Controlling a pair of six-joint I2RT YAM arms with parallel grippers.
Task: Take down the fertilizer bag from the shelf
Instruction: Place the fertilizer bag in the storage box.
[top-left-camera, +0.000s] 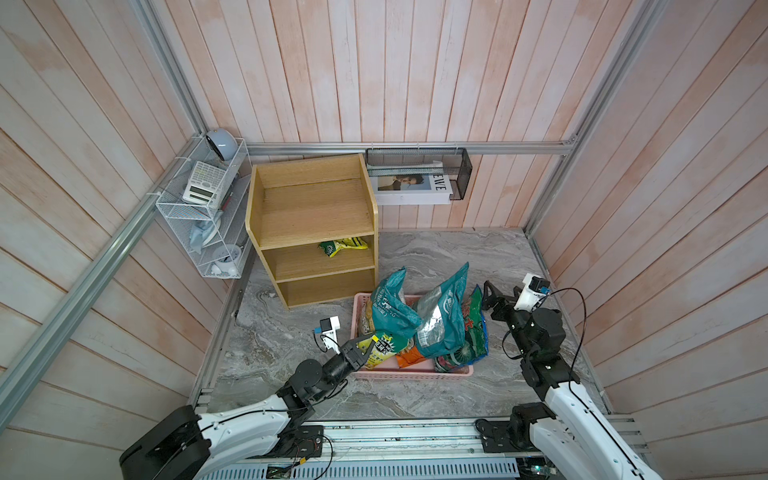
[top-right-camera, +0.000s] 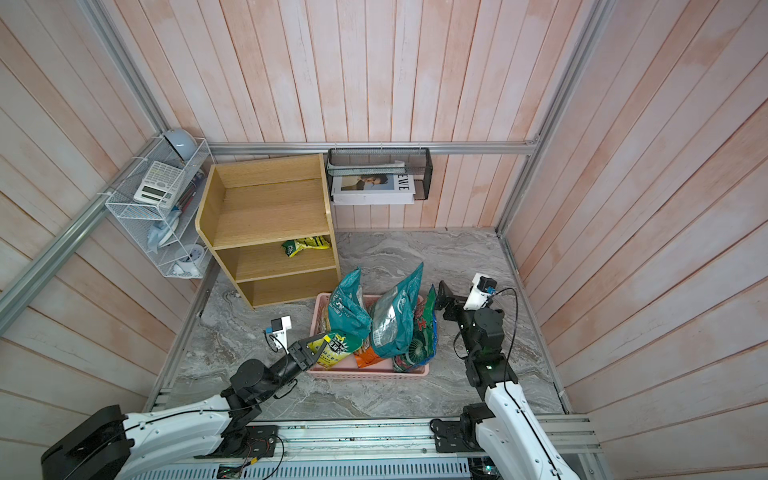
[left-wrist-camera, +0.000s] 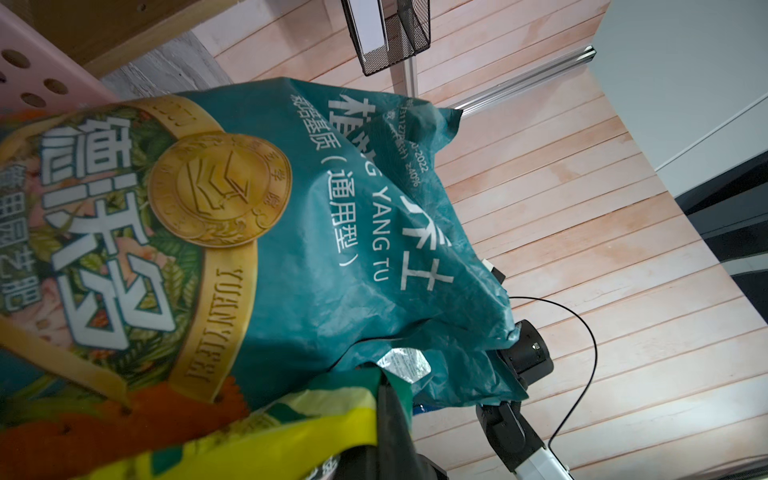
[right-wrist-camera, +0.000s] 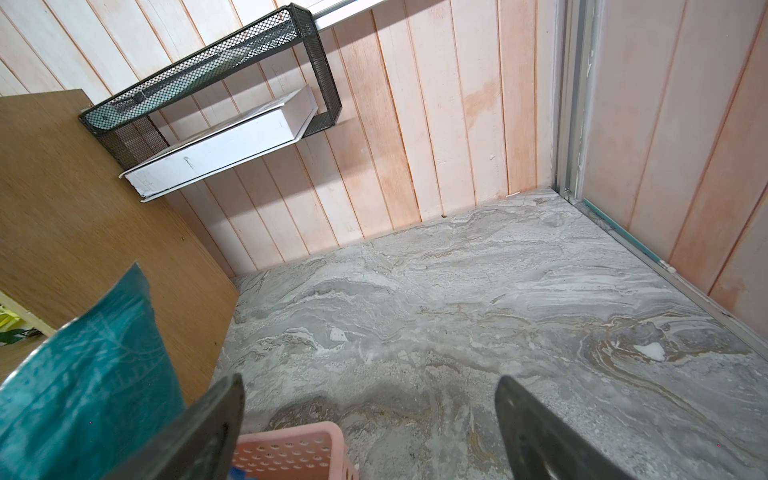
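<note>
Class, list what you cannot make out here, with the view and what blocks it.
Floor of the pink perforated plastic basket: both top views, covered by teal plastic bags.
Rear of the yellow-green bag on the middle tier of the light-wood shelf: both top views, under the board above.
Left gripper fingers: left wrist view, only one shows; the gripped yellow-and-green bag covers the other.

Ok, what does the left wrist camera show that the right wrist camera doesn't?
Only the left wrist view: the yellow-green fertilizer bag up close, a gold-medal printed bag, and the right arm.
Only the right wrist view: the right pincer, open and empty, and the marble floor's far corner.
Both: the teal soil bag, the black mesh basket, the pink basket and the light-wood shelf.
</note>
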